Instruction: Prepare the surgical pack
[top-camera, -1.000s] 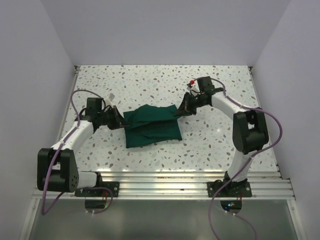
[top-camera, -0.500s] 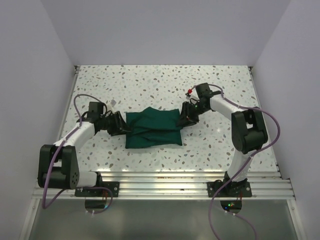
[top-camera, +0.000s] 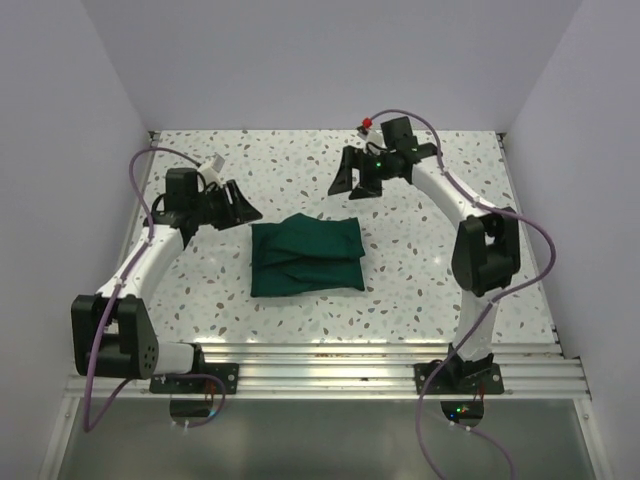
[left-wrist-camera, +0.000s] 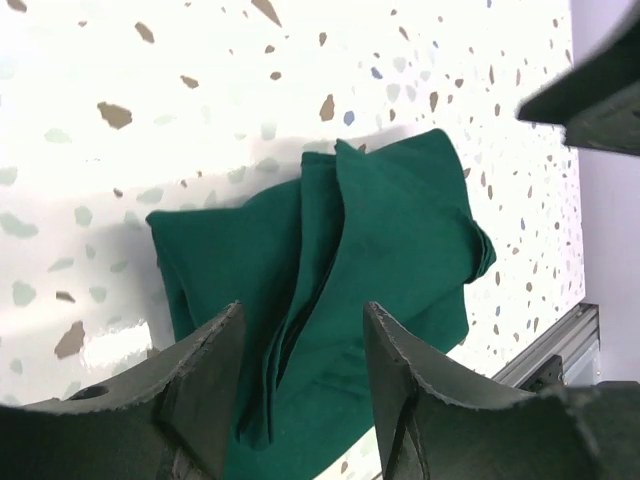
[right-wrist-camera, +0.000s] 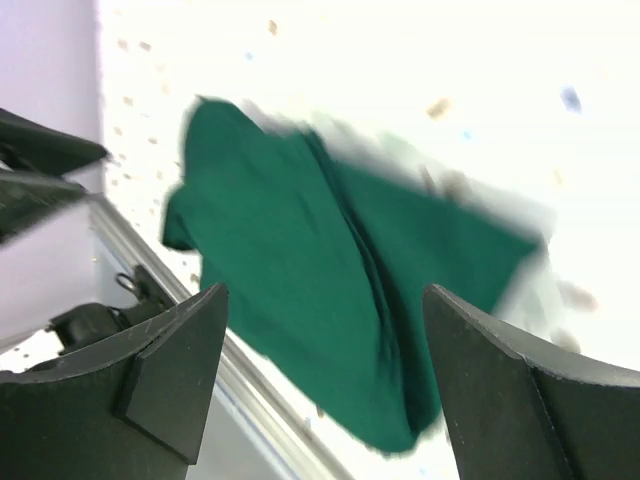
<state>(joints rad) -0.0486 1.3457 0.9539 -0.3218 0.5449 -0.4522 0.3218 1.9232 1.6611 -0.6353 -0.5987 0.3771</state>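
Two tools — left tool (top-camera: 238, 207) and right tool (top-camera: 345, 181) — hang spread and empty either side of the folded surgical pack (top-camera: 305, 257) at mid worktop (top-camera: 430, 285); any further fold likely needs matched edge grips.

1. The surgical pack (top-camera: 306, 257) is a dark green, plain fabric drape folded into a compact, roughly rectangular bundle.
2. It lies flat on the speckled bench (top-camera: 430, 270), near the middle and a little to the left.
3. Its long side runs left to right.
4. Several folded layers overlap on top, and their soft ridges and creases run along its length.
5. The outline is uneven: the near edge is fairly straight, while the right-hand corners flare outward slightly.
6. The cloth looks loosely stacked, not pressed tight.
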